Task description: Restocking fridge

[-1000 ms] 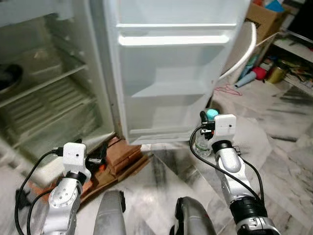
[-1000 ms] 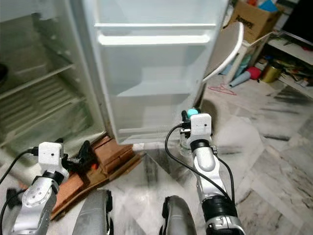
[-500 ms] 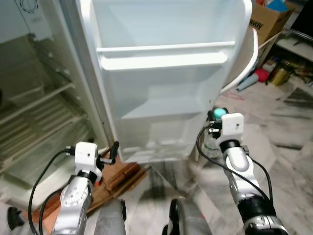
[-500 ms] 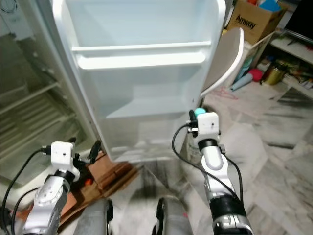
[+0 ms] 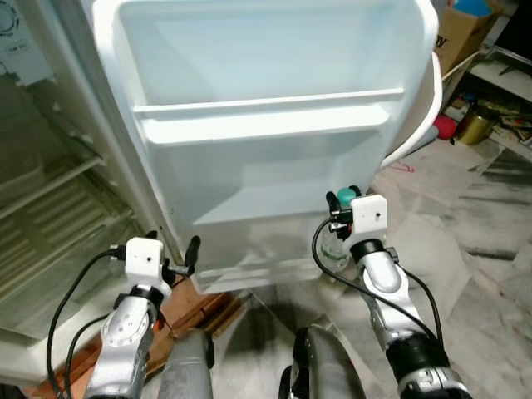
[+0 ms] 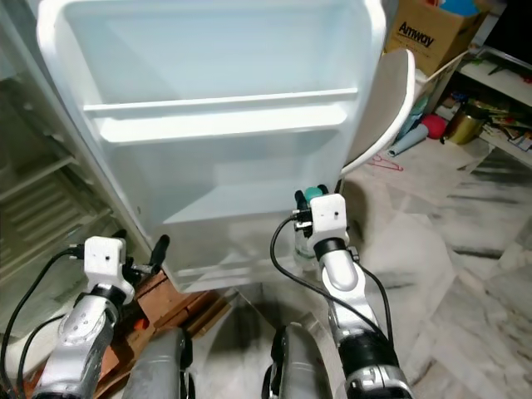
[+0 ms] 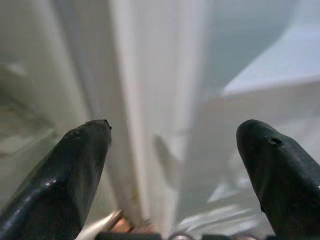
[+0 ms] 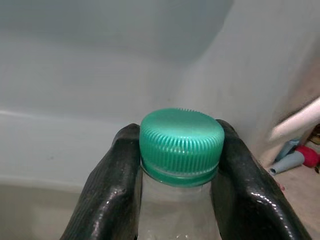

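there, bottle (image 8: 181,165) in right gripper (image 8: 177,170)

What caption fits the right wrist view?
Right gripper fingers clamp a green-capped bottle before the fridge door.

Uneven, dim indoor light is noted; the fridge door (image 5: 266,125) is slightly overexposed, and wrist-view backgrounds are rendered soft.
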Motion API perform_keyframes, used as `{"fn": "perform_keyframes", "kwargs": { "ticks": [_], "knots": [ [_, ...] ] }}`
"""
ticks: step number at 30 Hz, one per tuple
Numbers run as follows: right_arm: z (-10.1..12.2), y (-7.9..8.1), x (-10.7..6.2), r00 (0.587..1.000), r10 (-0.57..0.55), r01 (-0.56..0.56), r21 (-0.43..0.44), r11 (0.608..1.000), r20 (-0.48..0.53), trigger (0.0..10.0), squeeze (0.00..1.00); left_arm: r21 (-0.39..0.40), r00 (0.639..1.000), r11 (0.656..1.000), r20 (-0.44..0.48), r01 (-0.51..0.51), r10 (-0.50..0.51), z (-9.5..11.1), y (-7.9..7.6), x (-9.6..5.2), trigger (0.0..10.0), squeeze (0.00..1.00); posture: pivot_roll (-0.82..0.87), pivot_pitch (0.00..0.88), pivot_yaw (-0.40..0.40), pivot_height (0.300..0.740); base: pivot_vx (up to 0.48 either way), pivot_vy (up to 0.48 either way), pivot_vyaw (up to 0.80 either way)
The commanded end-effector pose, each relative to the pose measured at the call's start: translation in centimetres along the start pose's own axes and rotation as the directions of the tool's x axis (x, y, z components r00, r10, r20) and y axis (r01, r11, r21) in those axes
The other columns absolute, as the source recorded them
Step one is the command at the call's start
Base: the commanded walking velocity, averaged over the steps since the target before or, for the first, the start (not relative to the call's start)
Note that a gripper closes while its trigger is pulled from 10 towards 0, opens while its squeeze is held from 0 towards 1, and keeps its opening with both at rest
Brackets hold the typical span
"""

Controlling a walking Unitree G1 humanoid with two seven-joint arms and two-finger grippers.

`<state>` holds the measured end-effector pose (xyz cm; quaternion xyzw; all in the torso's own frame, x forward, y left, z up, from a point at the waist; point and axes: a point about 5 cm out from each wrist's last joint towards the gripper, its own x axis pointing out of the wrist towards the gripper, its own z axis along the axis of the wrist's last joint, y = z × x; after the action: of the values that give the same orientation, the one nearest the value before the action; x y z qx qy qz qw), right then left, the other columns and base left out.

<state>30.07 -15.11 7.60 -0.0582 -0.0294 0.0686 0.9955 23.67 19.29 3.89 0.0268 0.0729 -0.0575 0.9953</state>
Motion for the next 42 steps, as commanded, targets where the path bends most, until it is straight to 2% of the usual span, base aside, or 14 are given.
{"fn": "perform_keyframes", "kwargs": {
  "ticks": [1, 5, 11, 19, 23, 31, 38, 42],
  "knots": [
    [0.5, -0.9, 0.0, 1.0, -0.021, 0.021, 0.017, 1.0, 0.02, 10.0, 0.0, 0.001, 1.0, 1.0, -0.003, -0.021, 0.021, 0.0, 0.4, -0.3, 10.0, 0.0, 0.1, 0.082, -0.06, 0.647, 0.0, 0.0, 0.0],
    [0.6, -0.2, -0.1, 1.0, 0.022, -0.023, 0.039, 0.999, 0.016, 10.0, 0.0, 0.002, 0.999, 0.999, -0.009, -0.033, 0.033, 0.0, 0.6, -1.0, 10.0, 0.0, 0.11, 0.122, -0.067, 0.647, 0.0, 0.0, 0.0],
    [0.4, 0.4, 0.2, 0.998, 0.056, -0.056, 0.062, 0.996, 0.002, 10.0, 0.0, 0.025, 0.997, 0.998, -0.04, -0.063, 0.064, -0.4, 1.9, -2.9, 10.0, 0.0, 0.14, 0.17, -0.074, 0.608, 0.0, 0.0, 0.0],
    [1.1, 1.0, 1.2, 0.996, 0.088, -0.089, 0.071, 0.993, 0.018, 10.0, 0.0, 0.037, 0.994, 0.995, -0.043, -0.096, 0.098, -0.1, 2.7, -3.4, 10.0, 0.0, 0.17, 0.176, -0.09, 0.558, 0.0, 0.0, 0.0],
    [1.7, 1.2, 1.9, 0.994, 0.103, -0.106, 0.073, 0.992, 0.041, 10.0, 0.0, 0.046, 0.992, 0.992, -0.044, -0.115, 0.117, 0.1, 3.3, -3.6, 10.0, 0.0, 0.17, 0.186, -0.084, 0.558, 0.0, 0.0, 0.0],
    [3.6, 1.4, 3.4, 0.987, 0.117, -0.123, 0.057, 0.991, 0.112, 10.0, 0.0, 0.056, 0.991, 0.991, -0.038, -0.123, 0.125, 0.9, 4.1, -4.3, 10.0, 0.0, 0.19, 0.216, -0.067, 0.558, 0.0, 0.0, 0.0],
    [7.3, 2.1, 6.3, 0.963, 0.144, -0.155, 0.033, 0.987, 0.227, 10.0, 0.0, 0.053, 0.991, 0.991, -0.037, -0.124, 0.126, 1.8, 4.0, -5.8, 10.0, 0.0, 0.23, 0.276, -0.057, 0.558, 0.0, 0.0, 0.0],
    [9.1, 2.5, 7.3, 0.944, 0.164, -0.172, 0.003, 0.985, 0.286, 10.0, 0.0, 0.063, 0.99, 0.99, -0.044, -0.129, 0.132, 2.3, 4.2, -6.8, 10.0, 0.0, 0.27, 0.324, -0.055, 0.558, 0.0, 0.0, 0.0]
  ]
}}
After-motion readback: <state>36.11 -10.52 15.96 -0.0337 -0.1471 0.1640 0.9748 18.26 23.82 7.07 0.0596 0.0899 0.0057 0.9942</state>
